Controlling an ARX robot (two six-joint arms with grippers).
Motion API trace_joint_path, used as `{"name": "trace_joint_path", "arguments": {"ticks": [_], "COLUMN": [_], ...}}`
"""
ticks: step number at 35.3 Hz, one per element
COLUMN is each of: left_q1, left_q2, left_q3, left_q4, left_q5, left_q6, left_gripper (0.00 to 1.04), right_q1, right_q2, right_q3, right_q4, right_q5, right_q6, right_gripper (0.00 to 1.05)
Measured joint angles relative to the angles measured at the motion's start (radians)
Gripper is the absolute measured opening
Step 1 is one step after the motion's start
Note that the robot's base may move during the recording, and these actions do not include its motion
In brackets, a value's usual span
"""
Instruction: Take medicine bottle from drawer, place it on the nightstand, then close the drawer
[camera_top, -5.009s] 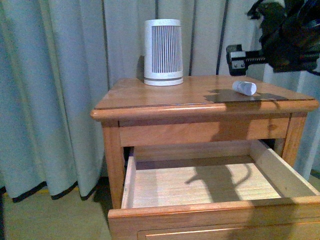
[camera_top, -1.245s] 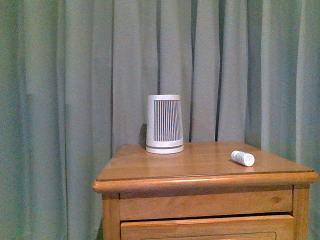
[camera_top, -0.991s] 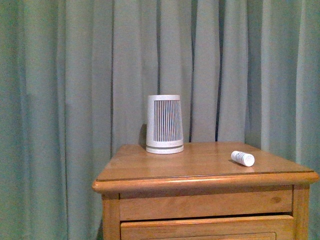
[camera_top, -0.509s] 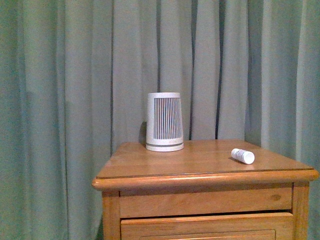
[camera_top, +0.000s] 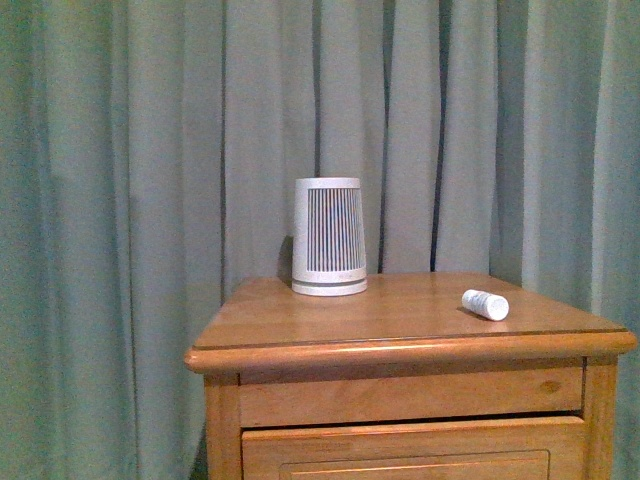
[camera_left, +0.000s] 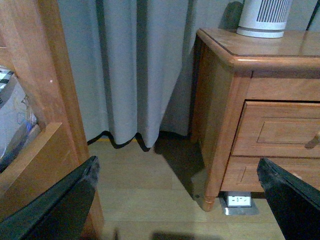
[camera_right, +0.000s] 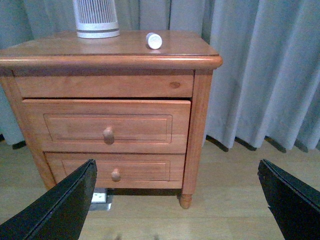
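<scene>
The medicine bottle (camera_top: 485, 304) is small and white and lies on its side on the right part of the nightstand (camera_top: 300, 325) top. The right wrist view shows the bottle (camera_right: 153, 40) cap-end on. The drawer (camera_right: 150, 125), the upper one with a round knob (camera_right: 108, 134), sits shut and flush with the front. My right gripper (camera_right: 176, 161) hangs open in front of the nightstand (camera_right: 202, 100), low and well back from it, holding nothing. My left gripper (camera_left: 177, 160) is open too, low and well back from the nightstand (camera_left: 220, 100), out in front and to the left of it. Neither gripper shows in the front view.
A white ribbed cone-shaped device (camera_top: 329, 237) stands at the back of the top. The lower drawer (camera_right: 145, 170) is shut. Grey curtains (camera_top: 120, 200) hang behind. A wooden piece of furniture (camera_left: 35, 100) stands close to my left gripper. A floor socket (camera_left: 238, 201) sits under the nightstand.
The drawer that stood open five seconds ago is now shut, and the right arm has left the front view. Over the last second the front view's framing shifted slightly; the bottle stayed put.
</scene>
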Motion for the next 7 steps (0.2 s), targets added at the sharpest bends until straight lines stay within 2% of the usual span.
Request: {"name": "trace_joint_path", "arguments": {"ticks": [7], "left_q1": [0.000], "left_q2": [0.000], "left_q3": [0.000], "left_q4": [0.000], "left_q5": [0.000], "left_q6": [0.000], "left_gripper": [0.98], "right_q1": [0.000], "right_q2": [0.000], "right_q3": [0.000], "right_q4": [0.000], "right_q5": [0.000], "right_q6": [0.000], "right_gripper": [0.98]}}
